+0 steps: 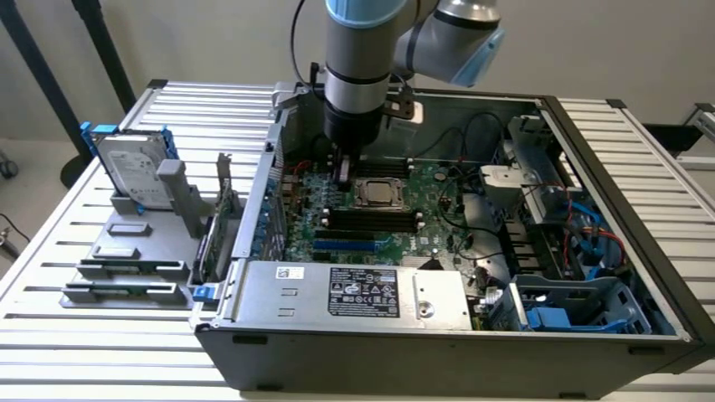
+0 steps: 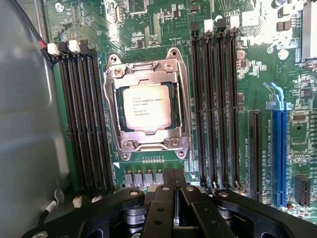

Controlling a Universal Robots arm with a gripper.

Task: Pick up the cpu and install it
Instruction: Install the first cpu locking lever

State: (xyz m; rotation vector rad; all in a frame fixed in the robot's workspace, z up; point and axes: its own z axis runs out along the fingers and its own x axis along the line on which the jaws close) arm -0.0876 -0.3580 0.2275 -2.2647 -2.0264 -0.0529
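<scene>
The cpu [image 2: 144, 105] is a small square chip with a silver-grey top. It lies flat in the metal-framed socket [image 2: 147, 143] on the green motherboard [image 2: 257, 74], between two banks of black memory slots. In the exterior view the cpu [image 1: 380, 193] sits mid-board inside the open computer case. My gripper [image 1: 344, 173] hangs just above the board, beside the socket toward the exterior view's left. In the wrist view my gripper [image 2: 173, 173] has its black fingers pressed together, with nothing between them and a short gap to the socket frame.
The grey computer case [image 1: 447, 347] lies open on a slatted white table [image 1: 100, 352]. A silver power supply [image 1: 352, 293] fills its front. On the exterior view's left, a grey fixture [image 1: 123, 272] carries a hard drive [image 1: 132, 167] in a blue frame. Cables and a drive cage [image 1: 558, 209] crowd the case's right.
</scene>
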